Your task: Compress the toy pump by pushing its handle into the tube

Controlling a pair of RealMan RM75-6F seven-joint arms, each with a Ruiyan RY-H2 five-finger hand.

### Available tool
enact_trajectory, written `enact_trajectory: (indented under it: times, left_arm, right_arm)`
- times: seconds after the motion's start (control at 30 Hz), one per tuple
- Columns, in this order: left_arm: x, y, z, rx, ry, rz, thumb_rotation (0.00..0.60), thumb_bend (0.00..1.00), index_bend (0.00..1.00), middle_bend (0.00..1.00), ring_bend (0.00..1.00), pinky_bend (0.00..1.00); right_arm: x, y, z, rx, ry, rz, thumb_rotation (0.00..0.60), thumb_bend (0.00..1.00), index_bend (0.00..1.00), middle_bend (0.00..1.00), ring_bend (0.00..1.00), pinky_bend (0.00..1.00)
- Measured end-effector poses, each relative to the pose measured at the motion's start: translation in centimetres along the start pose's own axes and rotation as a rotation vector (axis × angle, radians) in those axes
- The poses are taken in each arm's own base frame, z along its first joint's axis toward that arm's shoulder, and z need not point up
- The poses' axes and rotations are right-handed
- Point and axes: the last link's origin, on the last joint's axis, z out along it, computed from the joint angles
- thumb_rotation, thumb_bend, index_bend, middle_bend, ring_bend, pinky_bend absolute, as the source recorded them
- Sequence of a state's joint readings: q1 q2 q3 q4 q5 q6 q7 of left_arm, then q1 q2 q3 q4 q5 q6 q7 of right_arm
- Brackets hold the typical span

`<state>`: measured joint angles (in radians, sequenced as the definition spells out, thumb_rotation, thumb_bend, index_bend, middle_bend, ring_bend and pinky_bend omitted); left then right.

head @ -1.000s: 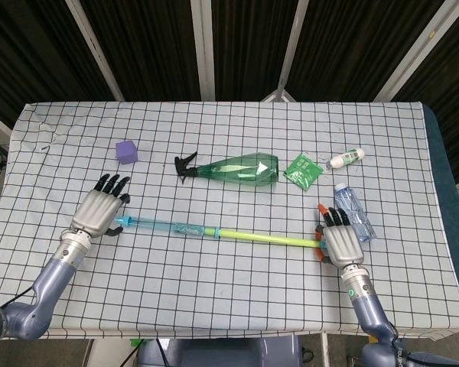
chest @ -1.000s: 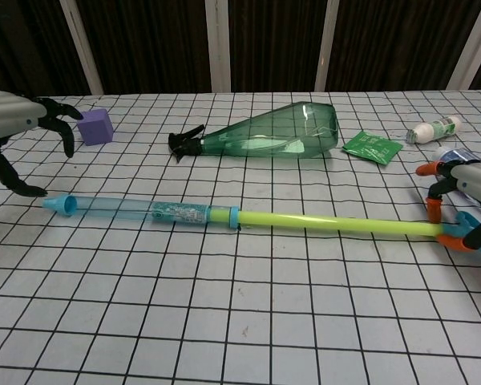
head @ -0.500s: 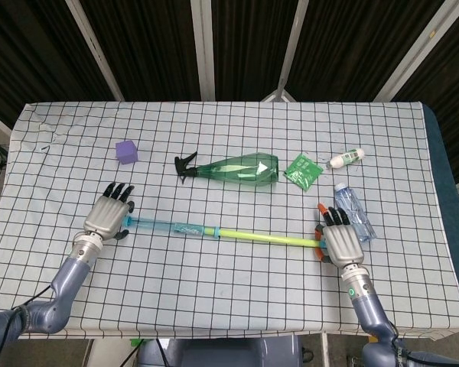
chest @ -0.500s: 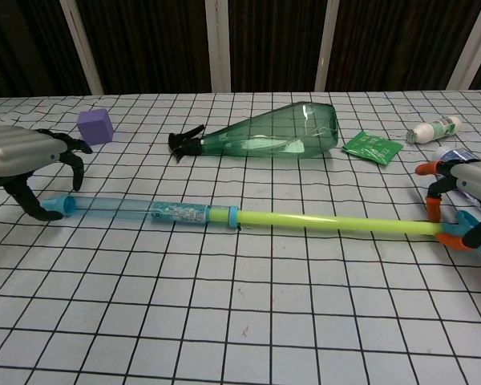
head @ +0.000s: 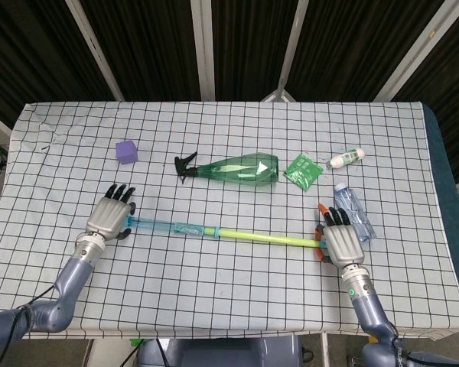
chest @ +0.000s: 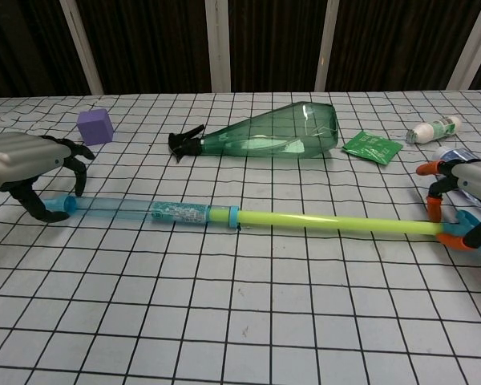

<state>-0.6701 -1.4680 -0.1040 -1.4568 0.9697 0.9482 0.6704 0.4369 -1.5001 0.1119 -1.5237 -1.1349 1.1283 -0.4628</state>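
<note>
The toy pump (head: 214,231) lies flat on the counter (head: 229,306), running from nine o'clock to three o'clock across the near middle; its blue tube (head: 168,226) points toward nine, its yellow-green rod (head: 268,238) is fully drawn out toward three, and the blue handle (chest: 453,233) sits at that far end. Our left hand (head: 109,218) cups the tube's nozzle tip, fingers (chest: 74,164) curled loosely around it, though we cannot tell if they truly clamp; our right hand (head: 340,241) is wrapped on the handle. We judge the pump light, hollow plastic, smooth and apt to skid on the cloth; the long thin rod may bow if pushed off-axis, so we would brace the tube end and drive the handle straight along the rod.
</note>
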Motion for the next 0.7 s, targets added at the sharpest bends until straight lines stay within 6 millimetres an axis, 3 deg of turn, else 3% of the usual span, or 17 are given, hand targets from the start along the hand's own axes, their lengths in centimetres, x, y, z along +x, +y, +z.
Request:
enact_trajectory:
  times: [0.3, 0.7]
  left_arm:
    - [-0.21, 0.0, -0.03, 0.007, -0.006, -0.01, 0.6, 0.46, 0.54, 0.07, 0.0, 0.0]
    - [0.68, 0.27, -0.43, -0.013, 0.024, -0.039, 0.6, 0.47, 0.56, 0.07, 0.0, 0.0]
  right_arm:
    - [0.03, -0.01, 0.0, -0.001, 0.001, 0.003, 0.6, 0.49, 0.61, 0.11, 0.0, 0.0]
    - [0.53, -0.4, -0.14, 0.008, 0.016, 0.032, 0.6, 0.49, 0.61, 0.11, 0.0, 0.0]
